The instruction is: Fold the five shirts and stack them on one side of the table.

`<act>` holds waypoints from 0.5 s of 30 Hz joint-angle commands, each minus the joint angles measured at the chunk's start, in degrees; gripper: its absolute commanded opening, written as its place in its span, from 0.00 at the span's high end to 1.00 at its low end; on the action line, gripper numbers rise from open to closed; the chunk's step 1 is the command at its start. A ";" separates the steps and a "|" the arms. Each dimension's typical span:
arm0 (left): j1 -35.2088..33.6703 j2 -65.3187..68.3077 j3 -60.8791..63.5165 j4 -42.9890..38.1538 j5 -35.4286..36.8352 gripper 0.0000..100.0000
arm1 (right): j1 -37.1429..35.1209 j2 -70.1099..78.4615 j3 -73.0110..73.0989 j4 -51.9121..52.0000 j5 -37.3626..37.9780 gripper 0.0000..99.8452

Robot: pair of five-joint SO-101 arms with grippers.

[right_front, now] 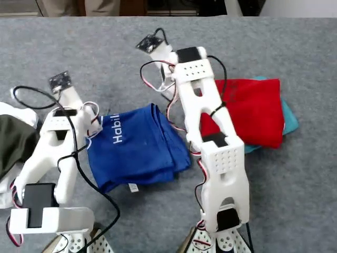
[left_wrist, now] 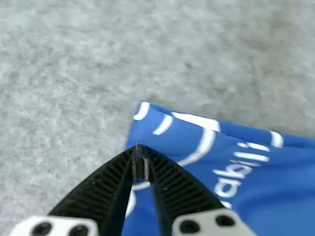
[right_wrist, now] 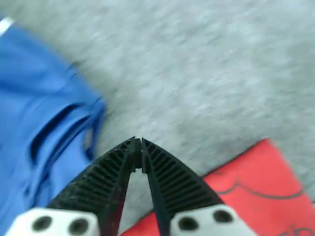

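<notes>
Blue shirt [right_front: 137, 150]: lies on the table [right_front: 274, 200], loosely folded into a rough rectangle with layered edges. It sits between the two arms and carries white lettering near the edge beside the left arm. A small white tag [right_front: 132, 187] sticks out from its near edge.
Red shirt [right_front: 253, 110]: folded flat on the right side of the table, just beyond the right arm and apart from the blue shirt.
Teal shirt [right_front: 290, 122]: under the red shirt, with its edge visible along the red shirt's outer side.
Dark green shirt [right_front: 13, 139]: bunched at the left edge of the table, resting on a white shirt [right_front: 9, 112].
Left tool [left_wrist: 139, 164]: jaws closed together, with the tips over the lettered corner of the blue shirt. The left wrist view shows no cloth pinched between them.
Right tool [right_wrist: 138, 147]: jaws closed together and holding nothing. It is over the bare grey strip between the blue shirt and the red shirt.
Table: covered in a grey felt-like surface.
</notes>
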 commanded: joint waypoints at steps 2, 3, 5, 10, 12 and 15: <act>2.29 -0.22 -9.58 9.32 0.26 0.98 | -1.89 -7.69 -0.92 5.01 -1.76 1.00; 2.20 -0.22 -11.43 11.34 0.18 0.98 | -2.07 -9.27 0.75 5.27 -1.93 1.00; 1.49 -0.22 -14.42 14.86 0.00 0.98 | -3.21 -13.58 5.76 5.54 -1.49 1.00; 0.26 -3.12 -14.15 19.08 -8.18 0.98 | -5.76 -28.70 27.74 0.44 -1.49 1.00; -1.32 -7.25 -10.29 18.99 -10.29 0.98 | -6.90 -35.21 38.20 -3.43 -1.58 1.00; -5.01 -14.64 -4.13 18.11 -12.13 0.98 | -8.66 -42.77 52.44 -9.23 -1.67 1.00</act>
